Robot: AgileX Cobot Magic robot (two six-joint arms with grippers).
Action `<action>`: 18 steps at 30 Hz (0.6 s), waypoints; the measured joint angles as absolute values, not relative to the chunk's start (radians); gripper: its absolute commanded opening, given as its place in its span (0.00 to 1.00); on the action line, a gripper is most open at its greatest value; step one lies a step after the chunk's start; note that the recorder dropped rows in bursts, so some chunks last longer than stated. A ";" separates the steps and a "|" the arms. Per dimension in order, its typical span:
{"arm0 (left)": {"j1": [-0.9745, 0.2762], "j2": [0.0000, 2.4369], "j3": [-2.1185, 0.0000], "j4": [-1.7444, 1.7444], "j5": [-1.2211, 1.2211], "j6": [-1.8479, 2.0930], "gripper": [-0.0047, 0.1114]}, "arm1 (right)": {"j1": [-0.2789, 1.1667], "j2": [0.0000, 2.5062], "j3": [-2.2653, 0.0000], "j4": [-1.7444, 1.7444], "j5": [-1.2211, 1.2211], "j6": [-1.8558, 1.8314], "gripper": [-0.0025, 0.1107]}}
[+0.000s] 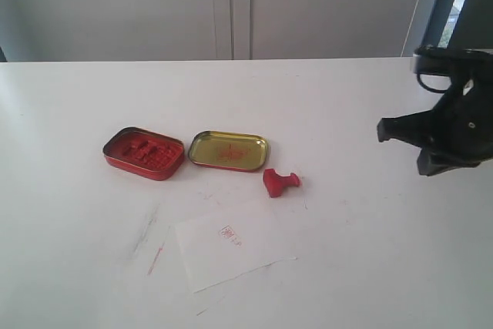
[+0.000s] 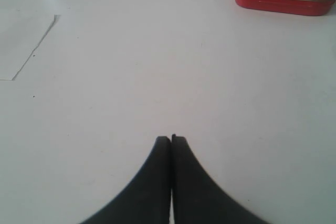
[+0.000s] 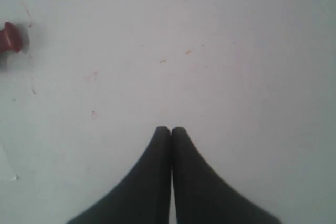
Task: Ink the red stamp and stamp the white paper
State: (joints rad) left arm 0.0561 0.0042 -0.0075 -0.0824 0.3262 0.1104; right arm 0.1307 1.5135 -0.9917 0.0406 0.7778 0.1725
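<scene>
Right end effector (image 3: 170,129), fingers together and empty, hovers well right of the red stamp (image 1: 280,182), which lies on its side just beyond the white paper (image 1: 231,243), knob pointing right; this arm looks nearer.

At the right edge of the frame, the right arm's black, hard-shelled wrist section (image 1: 454,125) shows angular moulded housings with a faint gloss. Above them sits a rounded black collar (image 1: 447,59) with a curved, hook-like loop beneath it. The right end effector (image 3: 170,130) is a pair of matte black fingers (image 3: 152,182), each broad at the root and sweeping in a smooth curve to a narrow, rounded tip. The left end effector (image 2: 171,140) is the same make, with two matte black curved fingers (image 2: 147,187). Their tips are squarer, and one carries a small raised lip.
</scene>
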 measured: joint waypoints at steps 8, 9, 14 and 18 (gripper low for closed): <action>0.056 0.004 -0.007 -0.082 0.326 0.110 0.04 | 0.004 1.408 -0.899 -0.006 0.771 0.175 0.02; 0.056 0.004 -0.007 -0.082 0.326 0.110 0.04 | -0.001 1.391 -0.891 -0.009 0.771 0.175 0.02; 0.056 0.004 -0.007 -0.082 0.326 0.110 0.04 | -0.010 1.298 -0.842 -0.029 0.762 0.175 0.02; 0.056 0.004 -0.007 -0.082 0.326 0.110 0.04 | -0.010 1.208 -0.802 -0.035 0.737 0.175 0.02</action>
